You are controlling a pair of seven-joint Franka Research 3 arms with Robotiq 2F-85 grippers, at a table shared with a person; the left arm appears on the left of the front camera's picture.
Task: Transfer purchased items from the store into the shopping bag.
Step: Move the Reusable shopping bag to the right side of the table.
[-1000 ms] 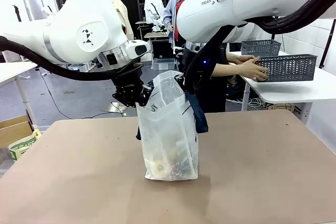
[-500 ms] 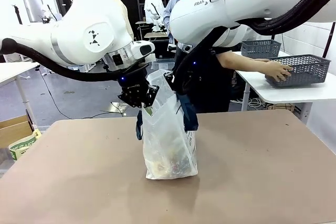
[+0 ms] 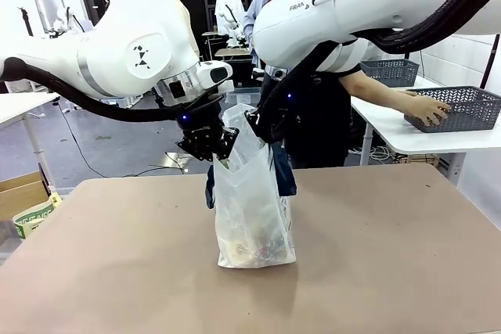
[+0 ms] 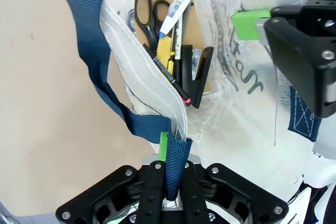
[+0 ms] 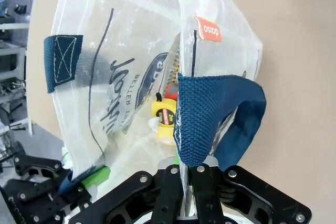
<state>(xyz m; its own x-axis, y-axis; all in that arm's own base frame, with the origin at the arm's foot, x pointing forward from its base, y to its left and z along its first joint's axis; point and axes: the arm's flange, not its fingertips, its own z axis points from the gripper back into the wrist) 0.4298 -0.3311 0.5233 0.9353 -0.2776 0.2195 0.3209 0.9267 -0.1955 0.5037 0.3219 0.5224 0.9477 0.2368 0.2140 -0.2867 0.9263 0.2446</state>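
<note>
The shopping bag (image 3: 254,209) stands upright in the middle of the brown table (image 3: 102,256), base down on the tabletop, with an arm on each side of its mouth. The left gripper (image 4: 172,153) is clamped tight on a navy strap handle (image 4: 92,45) — the webbing runs straight down between its jaws, and a sliver of green pad (image 4: 163,141) shows beside it. Over on the other side, the right gripper (image 5: 185,174) is pinched shut on the second strap handle (image 5: 215,111), and the bag's clear film is caught in there with it.

From the front, the two grippers sit at the bag's top edge, left one at picture left, right one at picture right, close together with the bag's mouth between them.

Look down into the bag from the left wrist and there's plenty in it: black-handled scissors (image 4: 144,11), a white marker (image 4: 176,4) with a blue cap, a yellow cutter (image 4: 165,53) and a black stapler (image 4: 200,74), all lying near the bottom. Through the film on the right wrist side a yellow tape measure (image 5: 167,115) shows, just beside the navy oval logo (image 5: 152,80), and an orange tag (image 5: 209,29) sits on the bag's seam.

At the far side a person reaches out to picture right — one hand (image 3: 429,109) rests on a dark grey mesh basket (image 3: 470,103) on a white side table (image 3: 423,140), well apart from the bag.
</note>
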